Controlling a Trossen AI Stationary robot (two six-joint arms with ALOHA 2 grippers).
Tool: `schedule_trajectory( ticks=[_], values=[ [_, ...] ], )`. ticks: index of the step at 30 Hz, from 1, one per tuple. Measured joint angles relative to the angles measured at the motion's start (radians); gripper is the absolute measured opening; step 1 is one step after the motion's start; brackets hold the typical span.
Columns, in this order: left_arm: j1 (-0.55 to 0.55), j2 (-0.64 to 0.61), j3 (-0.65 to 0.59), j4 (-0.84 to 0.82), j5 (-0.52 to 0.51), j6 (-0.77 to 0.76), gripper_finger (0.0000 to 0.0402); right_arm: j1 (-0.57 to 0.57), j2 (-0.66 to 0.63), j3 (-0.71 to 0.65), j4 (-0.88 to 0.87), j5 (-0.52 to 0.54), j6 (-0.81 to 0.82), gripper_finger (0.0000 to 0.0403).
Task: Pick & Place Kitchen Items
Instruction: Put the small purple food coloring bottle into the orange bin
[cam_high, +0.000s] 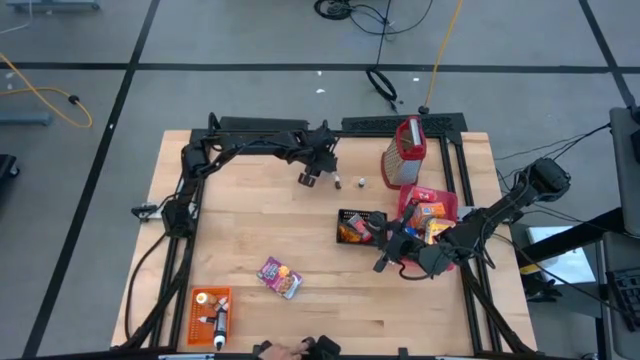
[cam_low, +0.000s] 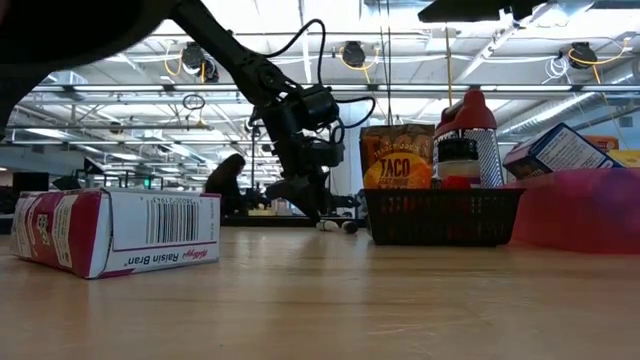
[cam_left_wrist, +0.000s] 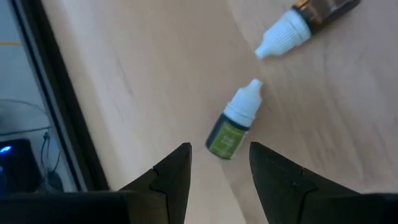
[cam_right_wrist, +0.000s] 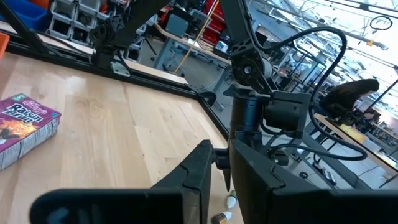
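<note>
A small green bottle with a white cap lies on the wooden table, just ahead of my left gripper, whose open fingers point at it from either side. A brown bottle lies a little beyond. From above, both bottles sit at the table's back middle beside the left gripper. My right gripper hovers by the black mesh basket, its fingers nearly together with nothing seen between them. A purple Raisin Bran box lies front centre.
The basket holds a taco packet. A red-topped grater stands at the back right, above a pink bin full of boxes. An orange crate with bottles sits front left. A person is far behind.
</note>
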Motion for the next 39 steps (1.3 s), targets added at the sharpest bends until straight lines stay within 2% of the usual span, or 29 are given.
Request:
schedule_trajectory(
  ticks=[18,39],
  values=[
    [0.029,0.000,0.000,-0.017,0.073,0.148,0.0163,-0.033,0.000,0.000,-0.001,0.000,0.026,0.0054],
    [0.116,0.011,0.017,-0.019,0.348,0.112,0.0152,-0.033,0.000,0.000,-0.001,0.000,0.026,0.0054]
  ],
)
